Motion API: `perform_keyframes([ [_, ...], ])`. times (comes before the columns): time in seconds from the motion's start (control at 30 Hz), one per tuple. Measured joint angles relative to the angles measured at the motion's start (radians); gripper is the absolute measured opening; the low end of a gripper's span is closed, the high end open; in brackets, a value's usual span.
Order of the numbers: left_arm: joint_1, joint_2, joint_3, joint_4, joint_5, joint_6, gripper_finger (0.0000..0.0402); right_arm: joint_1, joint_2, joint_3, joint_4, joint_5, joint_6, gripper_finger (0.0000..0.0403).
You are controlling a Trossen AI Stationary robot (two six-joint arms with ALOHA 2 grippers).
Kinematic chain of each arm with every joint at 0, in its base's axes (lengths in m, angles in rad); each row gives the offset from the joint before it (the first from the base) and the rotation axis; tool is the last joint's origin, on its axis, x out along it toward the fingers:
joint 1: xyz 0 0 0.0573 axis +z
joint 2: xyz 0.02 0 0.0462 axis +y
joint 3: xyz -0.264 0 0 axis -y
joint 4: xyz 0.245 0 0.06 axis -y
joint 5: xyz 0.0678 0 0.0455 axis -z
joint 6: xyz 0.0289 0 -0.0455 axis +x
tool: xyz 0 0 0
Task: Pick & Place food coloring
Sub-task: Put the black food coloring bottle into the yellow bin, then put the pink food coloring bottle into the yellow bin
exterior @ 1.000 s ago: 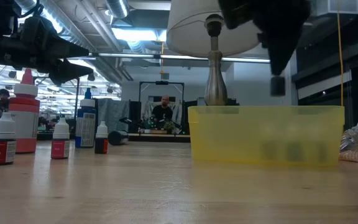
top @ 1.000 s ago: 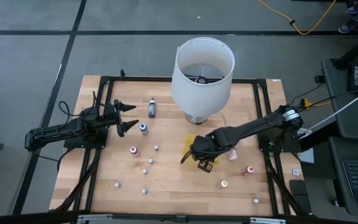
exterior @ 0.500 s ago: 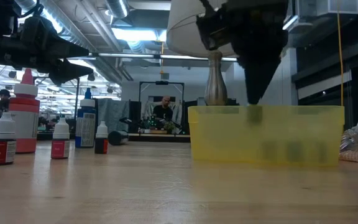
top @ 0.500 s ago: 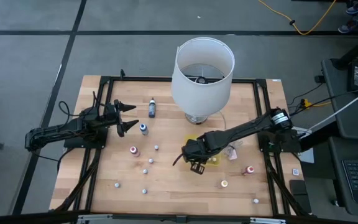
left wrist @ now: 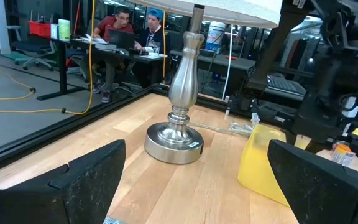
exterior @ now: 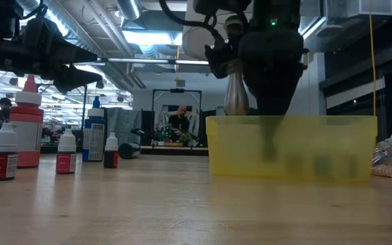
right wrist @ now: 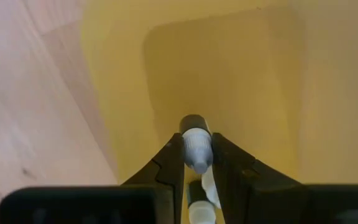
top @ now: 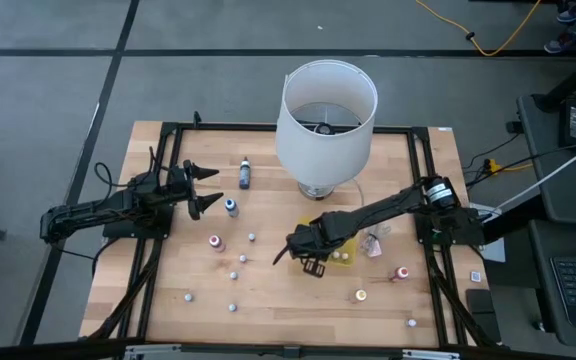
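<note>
A: Where is the right gripper [right wrist: 197,163]?

B: Down inside the yellow tray [right wrist: 253,81], near the middle of the bench [top: 268,290]. Its two fingers [right wrist: 169,168] are pinched on a small food coloring bottle [right wrist: 195,144], dark with a white cap, held between the tips and pointing toward the tray floor. From above, the right gripper [top: 306,247] covers the left part of the tray [top: 343,259].

A: And from bench height?

B: The arm comes down from above, and the gripper shows dimly through the tray's clouded yellow wall [exterior: 346,146]. I cannot make out the bottle from there.

A: Anything else around the tray?

B: A lamp [top: 326,120] with a white shade stands just behind it, and a crumpled clear wrapper [top: 373,243] lies just to its right.

A: The rest of the bottles?

B: Scattered across the bench. Two with colored tops [top: 401,273] sit right of the tray toward the front edge; tiny whitish ones [top: 234,274] dot the left-centre; a pink-topped one [top: 215,241] and a dark one [top: 245,172] stand farther left and back.

A: The left gripper [top: 204,188]?

B: It waits at the left side of the bench, fingers [left wrist: 86,177] spread wide with nothing between them, a blue-capped bottle [top: 231,207] just beside it.

A: Beyond the bench?

B: People [left wrist: 123,28] sit at a desk in the room behind.
</note>
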Motion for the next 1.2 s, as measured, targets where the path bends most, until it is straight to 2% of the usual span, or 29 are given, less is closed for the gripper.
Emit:
perform_keyframes([
  [0.2,0.0,0.0,0.0,0.0,0.0,0.0,0.0389,0.0,0.0,-0.025,0.004,0.016,0.002,0.0075],
  [0.57,0.0,0.0,0.0,0.0,0.0,0.0,0.0389,0.0,0.0,-0.044,0.012,-0.019,0.028,0.008],
  [0.97,0.0,0.0,0.0,0.0,0.0,0.0,0.0389,0.0,0.0,0.002,-0.034,-0.018,0.04,0.0176],
  [1.2,0.0,0.0,0.0,0.0,0.0,0.0,0.0389,0.0,-0.002,0.063,-0.136,-0.018,0.047,0.0194],
])
